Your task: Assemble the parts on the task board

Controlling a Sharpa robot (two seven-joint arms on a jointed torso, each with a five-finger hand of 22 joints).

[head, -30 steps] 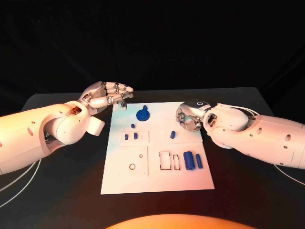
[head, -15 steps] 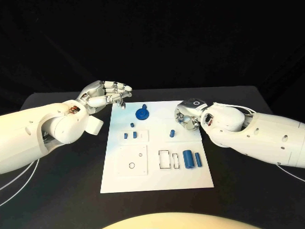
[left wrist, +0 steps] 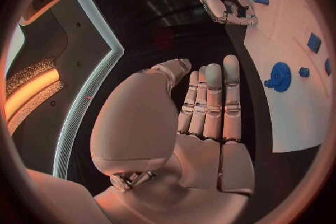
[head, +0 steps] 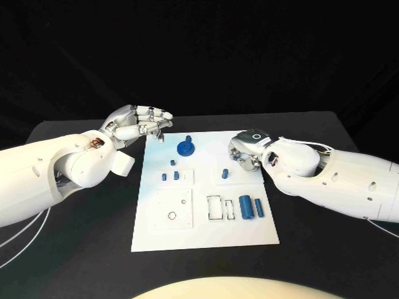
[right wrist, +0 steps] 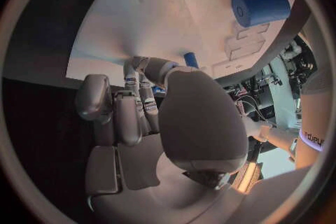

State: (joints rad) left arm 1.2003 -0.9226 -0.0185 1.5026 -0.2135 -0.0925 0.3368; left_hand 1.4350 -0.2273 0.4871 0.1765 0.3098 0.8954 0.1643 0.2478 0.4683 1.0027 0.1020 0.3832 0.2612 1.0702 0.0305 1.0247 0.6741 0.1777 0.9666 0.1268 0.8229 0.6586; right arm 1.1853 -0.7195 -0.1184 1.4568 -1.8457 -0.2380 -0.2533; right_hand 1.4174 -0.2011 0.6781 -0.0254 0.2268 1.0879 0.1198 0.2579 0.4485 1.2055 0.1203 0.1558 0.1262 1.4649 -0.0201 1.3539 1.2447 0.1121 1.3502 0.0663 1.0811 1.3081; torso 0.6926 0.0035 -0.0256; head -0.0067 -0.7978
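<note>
On the black table (head: 73,249) the white task board (head: 209,230) is laid flat in the middle, long side running near to far. Left arm (head: 28,180) is seen coming in from the left, right arm (head: 352,180) from the right. Left hand (head: 138,124) is held just off the board's far left corner, above the table; its fingers (left wrist: 210,101) are seen straight and close together with the thumb folded across the palm, and nothing is held. Right hand (head: 246,151) is held over the board's right edge, fingers (right wrist: 133,106) curled down toward the board; whether anything is gripped cannot be told.

Parts on the board: a blue gear (head: 187,148) is placed near the far edge, a thick blue cylinder (head: 245,207) and a thinner blue rod (head: 259,208) are laid side by side at the near right, a blue peg (head: 225,173) is set just left of the right hand, and two small blue pieces (head: 170,176) are placed at centre left, with a tiny one (head: 173,163) just beyond them.
</note>
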